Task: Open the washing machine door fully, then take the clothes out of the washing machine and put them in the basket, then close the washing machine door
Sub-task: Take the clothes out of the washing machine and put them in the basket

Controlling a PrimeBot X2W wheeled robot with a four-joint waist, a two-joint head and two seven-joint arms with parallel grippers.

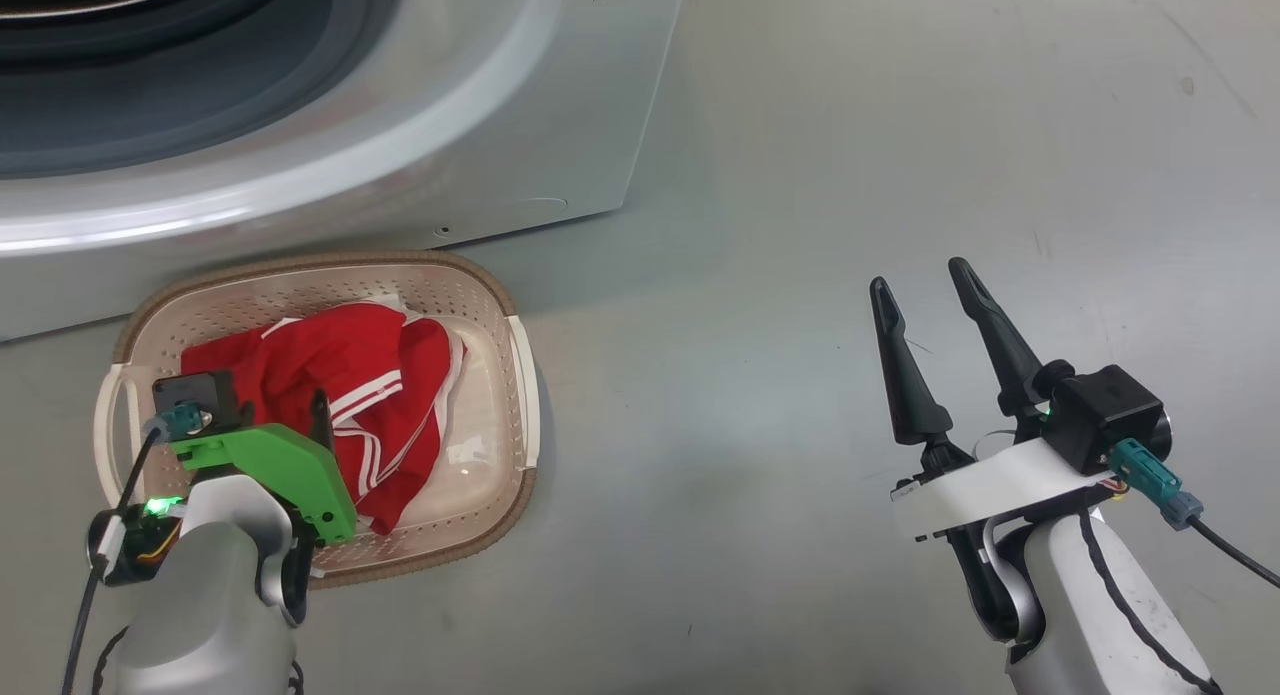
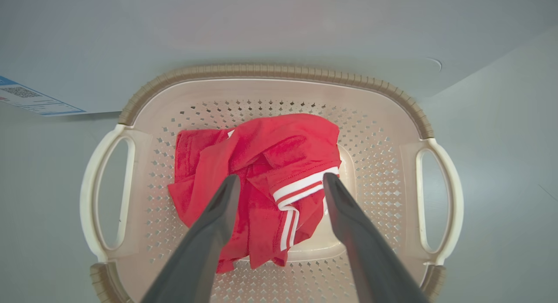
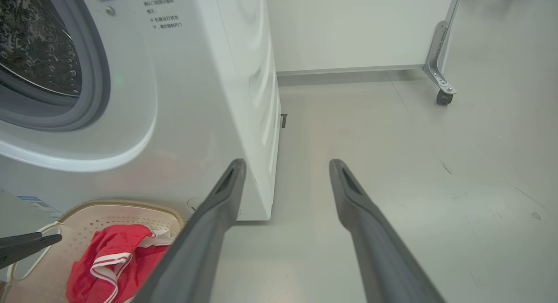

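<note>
Nearest the lens, left pincer [image 2: 281, 177]: two long dark fingers spread well apart, gripping nothing, pointing down over red sports garments with white stripe trim [image 2: 270, 146]. Cannot tell whether fingertips touch the cloth. Garments crumpled in the middle of small cream perforated plastic basket with brown woven-look rim [image 2: 279, 70], a handle on each side. Basket standing on grey floor [image 1: 800, 275], far rim just beside the foot of large white front-loading washing machine [image 1: 560, 105], near its right front corner. Small blue label sticker [image 2: 26, 96] low on the machine's front. Grey rubber gasket [image 3: 93, 76] and perforated steel drum [image 3: 39, 45] uncovered in the right wrist view. Right pincer [image 1: 920, 275]: fingers apart, empty, above bare floor well to the right of the basket.
</note>
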